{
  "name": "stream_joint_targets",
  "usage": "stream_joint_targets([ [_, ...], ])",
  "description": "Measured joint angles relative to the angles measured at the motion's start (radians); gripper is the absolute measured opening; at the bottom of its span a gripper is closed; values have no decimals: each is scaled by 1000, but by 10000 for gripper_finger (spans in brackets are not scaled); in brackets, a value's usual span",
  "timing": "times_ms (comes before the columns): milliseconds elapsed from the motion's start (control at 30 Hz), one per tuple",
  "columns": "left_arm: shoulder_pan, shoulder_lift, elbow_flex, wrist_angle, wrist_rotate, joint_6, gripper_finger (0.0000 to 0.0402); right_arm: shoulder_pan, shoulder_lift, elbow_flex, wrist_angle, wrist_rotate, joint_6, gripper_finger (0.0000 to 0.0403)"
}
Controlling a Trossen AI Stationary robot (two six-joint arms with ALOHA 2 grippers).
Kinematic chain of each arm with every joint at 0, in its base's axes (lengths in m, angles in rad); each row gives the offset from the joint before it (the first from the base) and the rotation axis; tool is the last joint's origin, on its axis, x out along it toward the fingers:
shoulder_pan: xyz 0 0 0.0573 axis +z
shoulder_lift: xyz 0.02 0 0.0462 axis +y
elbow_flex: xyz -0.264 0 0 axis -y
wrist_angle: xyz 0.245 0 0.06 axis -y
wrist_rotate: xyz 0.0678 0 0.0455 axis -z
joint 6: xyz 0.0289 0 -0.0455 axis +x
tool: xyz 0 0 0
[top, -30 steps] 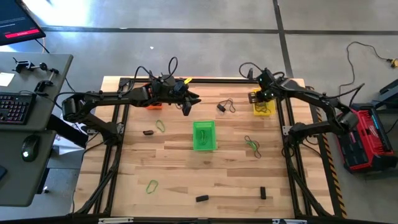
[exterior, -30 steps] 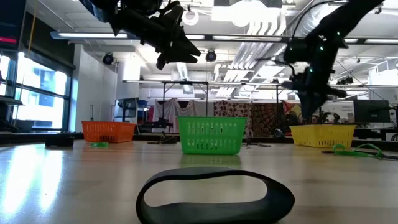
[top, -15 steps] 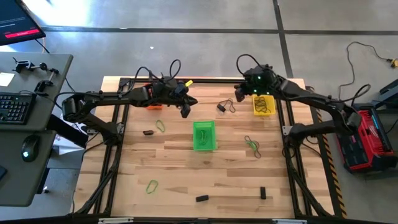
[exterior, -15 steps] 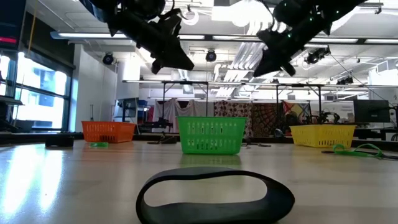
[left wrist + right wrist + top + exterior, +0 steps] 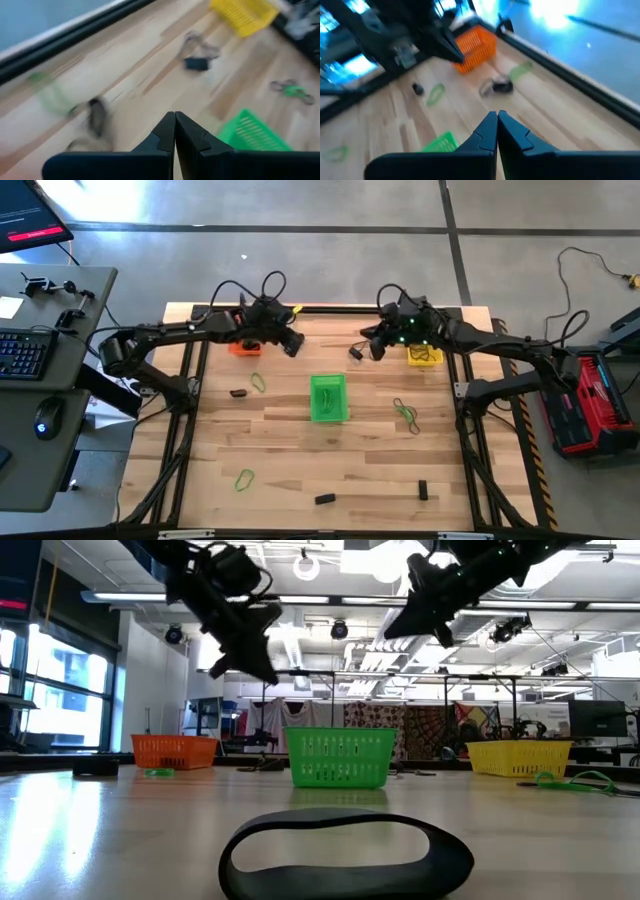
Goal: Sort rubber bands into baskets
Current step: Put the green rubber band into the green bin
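No readable writing or brand marks anywhere.

Green basket (image 5: 328, 397) at mid-surface as landmark; something green inside, too small to tell apart. Orange basket (image 5: 243, 346) toward the far left corner from it, mostly hidden under the left arm, contents not visible. Yellow basket (image 5: 423, 350) toward the far right corner from it, holding a dark tangle, apparently rubber bands.

Loose rubber bands scattered on the surface (image 5: 290, 460) around the green basket: a green loop (image 5: 258, 383) and a small dark bundle (image 5: 238, 392) to its left; a dark bundle with loose loops (image 5: 360, 351) beyond it, toward the yellow basket; a green-and-dark cluster (image 5: 406, 413) to its right; a green loop (image 5: 244, 478) and two dark bundles (image 5: 324, 499) (image 5: 422, 490) nearer the front edge. A thick black band (image 5: 345, 852) close before the low camera.

Left gripper (image 5: 291, 346) raised above the surface, beyond and left of the green basket, just beside the orange one; jaws pressed together, pinching nothing. Right gripper (image 5: 374, 346) raised too, beyond and right of the green basket, above the dark bundle with loops; jaws pressed together, empty.
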Motion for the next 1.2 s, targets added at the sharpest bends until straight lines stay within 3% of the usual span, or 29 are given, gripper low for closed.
stream_joint_targets([
  [333, 144, 43, 13, -159, 53, 20, 0, -7, 0, 0, 78, -2, -10, 0],
  [700, 212, 337, 312, -325, 52, 98, 6, -11, 0, 0, 77, -5, -11, 0],
  [967, 243, 497, 487, -417, 42, 172, 60, 4, 0, 0, 77, -1, -9, 0],
  [1200, 245, 563, 523, -427, 26, 176, 117, 3, 0, 0, 77, 1, -1, 0],
])
